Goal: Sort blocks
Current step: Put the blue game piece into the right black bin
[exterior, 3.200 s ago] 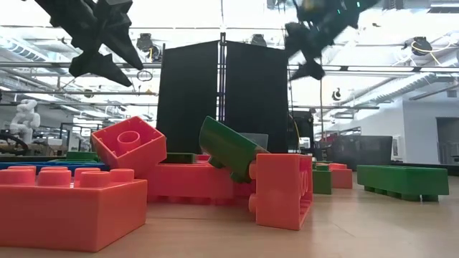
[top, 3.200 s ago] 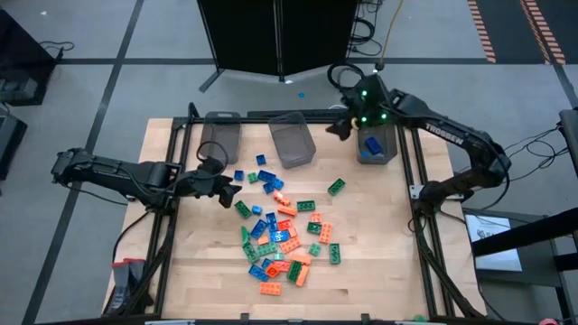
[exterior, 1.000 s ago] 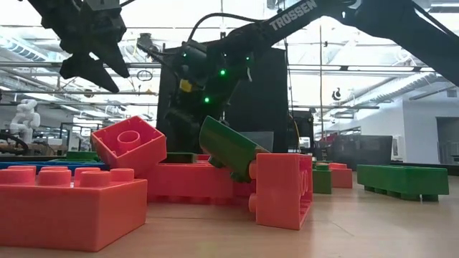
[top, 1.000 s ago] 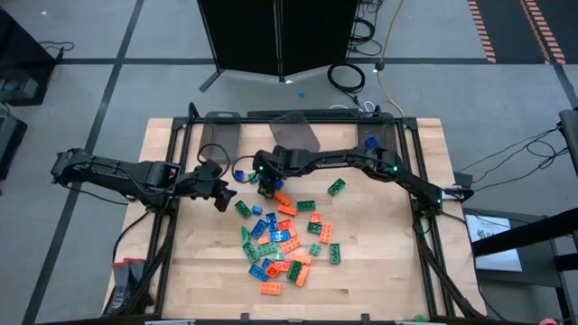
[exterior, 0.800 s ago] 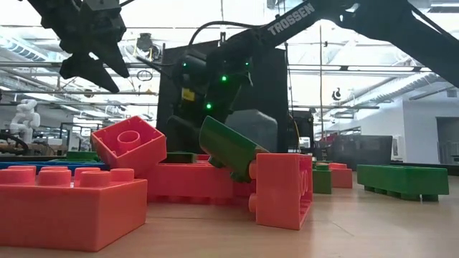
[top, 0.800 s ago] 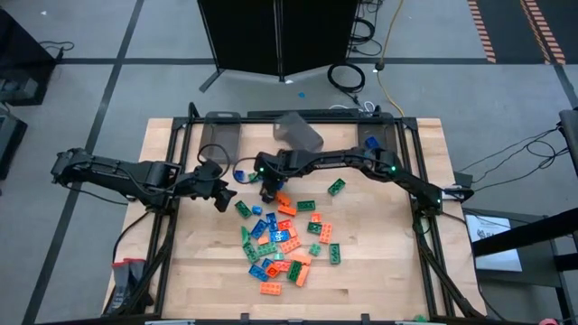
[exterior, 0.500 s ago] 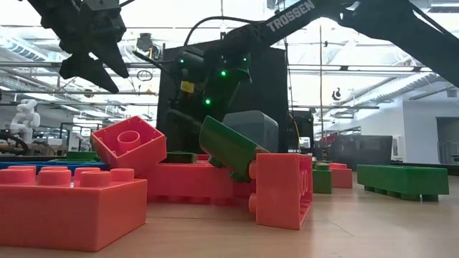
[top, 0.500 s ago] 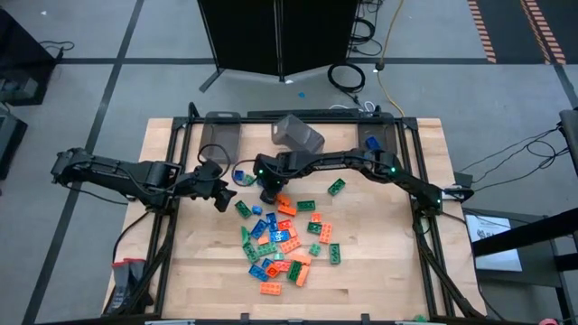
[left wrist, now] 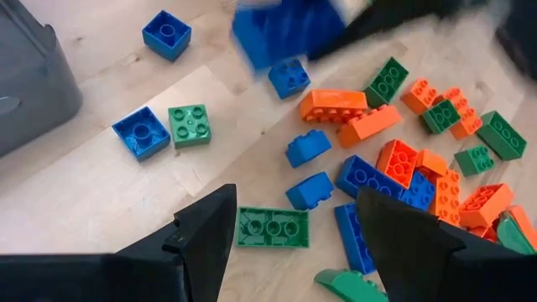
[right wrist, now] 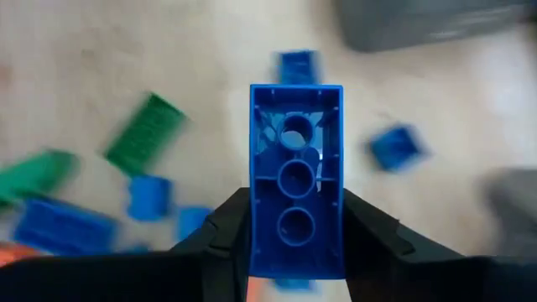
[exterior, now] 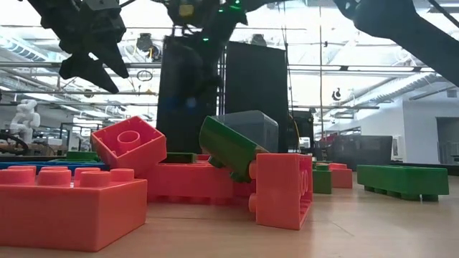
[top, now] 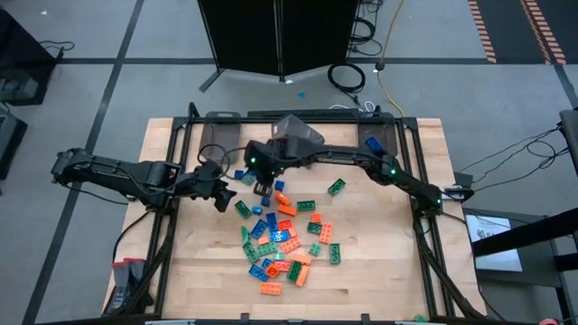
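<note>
Blocks [top: 282,236] are being sorted: the right gripper [right wrist: 295,225] is clamping a blue brick [right wrist: 296,180] above the worktop's middle, likely bin-bound next, while the left gripper [left wrist: 294,220] is hovering partly open near the left edge.

No readable text, labels, brands, nos. or signs in any current view. Right arm [top: 361,162] shows no legible lettering in high view or low view; blocks [top: 284,236] carry only plain studs, no print.
</note>
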